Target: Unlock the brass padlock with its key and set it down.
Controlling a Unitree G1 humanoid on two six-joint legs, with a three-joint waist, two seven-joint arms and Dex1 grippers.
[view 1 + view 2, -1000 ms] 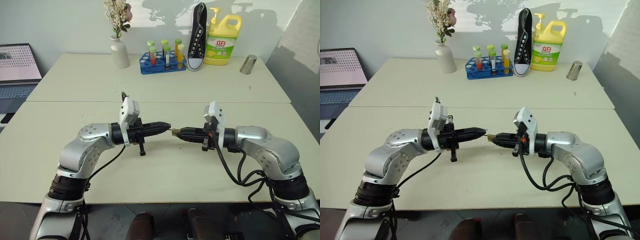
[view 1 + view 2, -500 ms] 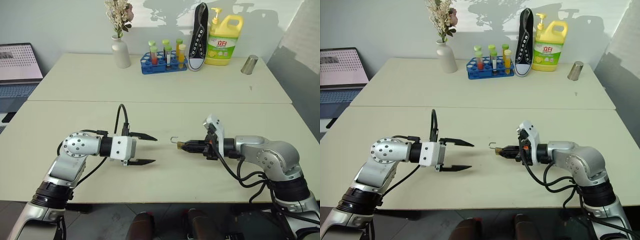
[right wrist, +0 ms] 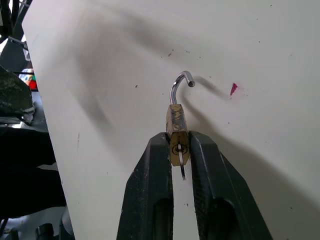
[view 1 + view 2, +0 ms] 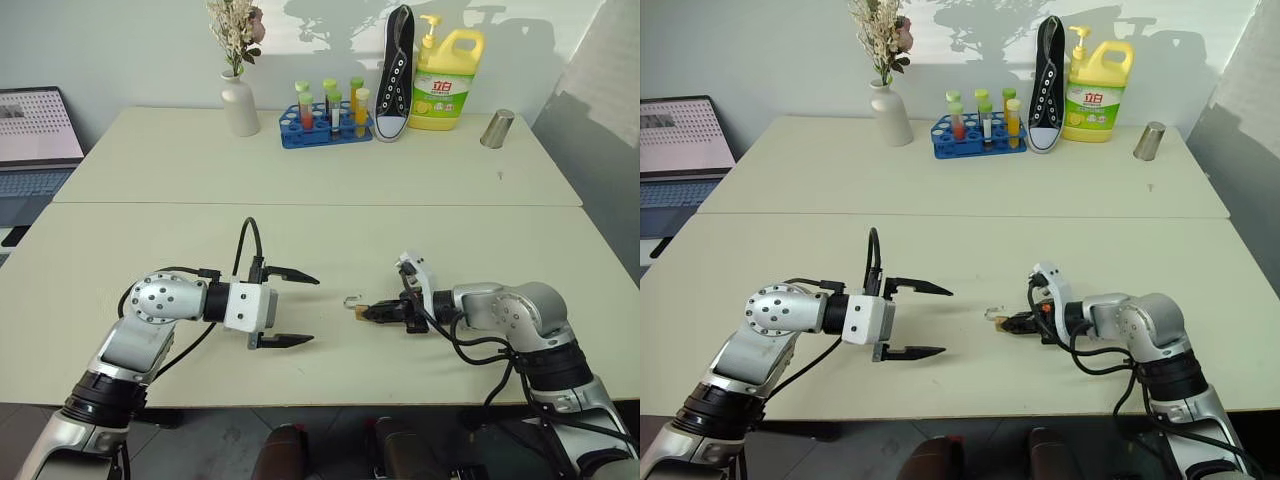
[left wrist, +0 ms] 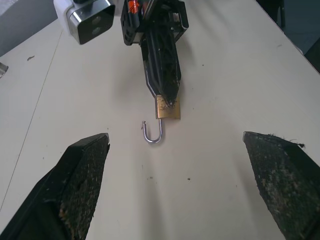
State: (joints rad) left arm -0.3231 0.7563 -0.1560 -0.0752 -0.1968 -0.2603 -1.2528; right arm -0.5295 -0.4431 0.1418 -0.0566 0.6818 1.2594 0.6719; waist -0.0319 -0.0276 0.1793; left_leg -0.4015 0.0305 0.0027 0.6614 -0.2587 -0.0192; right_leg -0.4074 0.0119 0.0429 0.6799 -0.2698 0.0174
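Observation:
The small brass padlock (image 3: pixel 176 125) hangs with its silvery shackle (image 3: pixel 180 82) swung open. My right gripper (image 4: pixel 372 313) is shut on the lock's body and holds it low over the table (image 4: pixel 330 240), the shackle at or just above the surface. A thin silvery sliver (image 3: pixel 181 169) sticks out of the lock's base between the fingers; whether it is the key I cannot tell. My left gripper (image 4: pixel 315 310) stands wide open a short way to the left of the padlock (image 5: pixel 168 109), facing it, with nothing between its fingers (image 5: pixel 85 170).
Along the far edge stand a white vase with flowers (image 4: pixel 240 105), a blue test tube rack (image 4: pixel 325 125), a black shoe (image 4: pixel 395 75), a yellow detergent bottle (image 4: pixel 447 80) and a metal cup (image 4: pixel 497 128). A laptop (image 4: pixel 35 135) sits at the far left.
My left gripper let go, opened wide, rolled and drew back to the left. My right gripper sank toward the table with the padlock, whose shackle now hangs open.

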